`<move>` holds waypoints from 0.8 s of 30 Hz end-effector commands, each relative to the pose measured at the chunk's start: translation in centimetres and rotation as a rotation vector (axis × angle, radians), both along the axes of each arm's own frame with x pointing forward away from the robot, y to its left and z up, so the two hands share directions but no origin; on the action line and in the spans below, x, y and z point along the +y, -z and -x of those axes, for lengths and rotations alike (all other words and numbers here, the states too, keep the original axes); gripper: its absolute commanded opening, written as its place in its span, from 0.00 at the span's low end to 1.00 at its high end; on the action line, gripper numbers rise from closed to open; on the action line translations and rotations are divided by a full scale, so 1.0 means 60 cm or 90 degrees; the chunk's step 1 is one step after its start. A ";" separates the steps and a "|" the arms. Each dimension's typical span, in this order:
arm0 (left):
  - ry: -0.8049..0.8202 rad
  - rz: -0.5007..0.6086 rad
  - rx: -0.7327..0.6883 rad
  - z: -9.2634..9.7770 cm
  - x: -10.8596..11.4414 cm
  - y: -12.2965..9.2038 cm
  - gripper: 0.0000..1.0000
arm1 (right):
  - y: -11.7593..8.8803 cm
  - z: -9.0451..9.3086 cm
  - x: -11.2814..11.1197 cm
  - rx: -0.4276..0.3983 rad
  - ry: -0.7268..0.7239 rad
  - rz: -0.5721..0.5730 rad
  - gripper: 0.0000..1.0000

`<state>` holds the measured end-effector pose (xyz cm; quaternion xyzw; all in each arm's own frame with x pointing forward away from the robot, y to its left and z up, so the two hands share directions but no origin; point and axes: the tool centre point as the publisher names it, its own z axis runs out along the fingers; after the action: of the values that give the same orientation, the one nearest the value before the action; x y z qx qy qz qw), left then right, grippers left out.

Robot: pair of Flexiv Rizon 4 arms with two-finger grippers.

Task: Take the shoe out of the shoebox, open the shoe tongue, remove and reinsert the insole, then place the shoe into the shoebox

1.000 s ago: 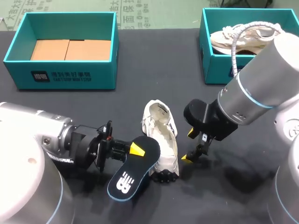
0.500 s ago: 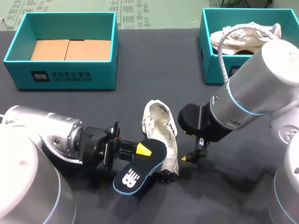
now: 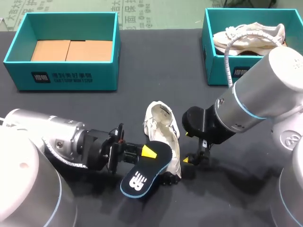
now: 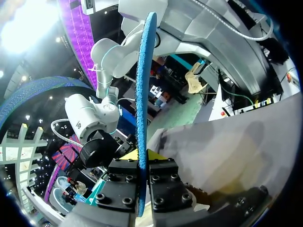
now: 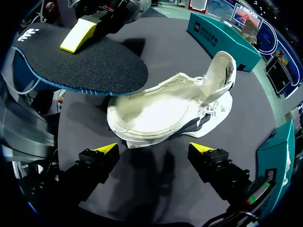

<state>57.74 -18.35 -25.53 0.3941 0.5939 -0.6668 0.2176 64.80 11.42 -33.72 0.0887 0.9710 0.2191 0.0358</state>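
A white shoe (image 3: pixel 162 132) lies on the dark table with its tongue pulled up and its inside bare (image 5: pixel 163 111). My left gripper (image 3: pixel 148 152) is shut on the dark insole (image 3: pixel 143 171), which has a blue edge and a white logo. It holds the insole tilted over the shoe's heel end (image 5: pixel 80 59). In the left wrist view the insole (image 4: pixel 142 85) shows edge-on between the yellow tips of that gripper (image 4: pixel 141 155). My right gripper (image 3: pixel 190 150) stands open just right of the shoe, and nothing lies between its fingers (image 5: pixel 154 150).
A teal shoebox (image 3: pixel 71 78) with a bare cardboard floor stands at the back left. A second teal box (image 3: pixel 218 71) at the back right holds another pale shoe (image 3: pixel 248 37). My right arm's bulk hangs over the table's right side.
My left gripper has carried the insole rightward, over the shoe's heel end. My right gripper has drawn a little closer to the shoe's side and stays open.
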 end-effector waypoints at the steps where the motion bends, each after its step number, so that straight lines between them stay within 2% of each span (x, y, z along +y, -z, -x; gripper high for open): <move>1: -0.004 -0.002 -0.001 0.005 0.003 -0.003 0.00 | 0.008 0.005 -0.004 0.000 0.001 -0.007 1.00; 7: -0.008 0.002 0.019 0.001 -0.007 0.000 0.00 | 0.008 0.005 -0.004 0.000 0.001 -0.007 1.00; 18: -0.022 0.038 0.153 -0.018 -0.021 -0.005 0.00 | 0.008 0.005 -0.004 0.000 0.001 -0.007 1.00; 24: -0.025 0.032 0.155 -0.020 -0.022 -0.005 0.00 | 0.008 0.005 -0.004 0.000 0.001 -0.007 1.00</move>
<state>58.84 -19.42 -25.10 0.2923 0.6075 -0.7195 0.1671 64.66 11.10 -34.11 0.0891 0.9699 0.2242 0.0340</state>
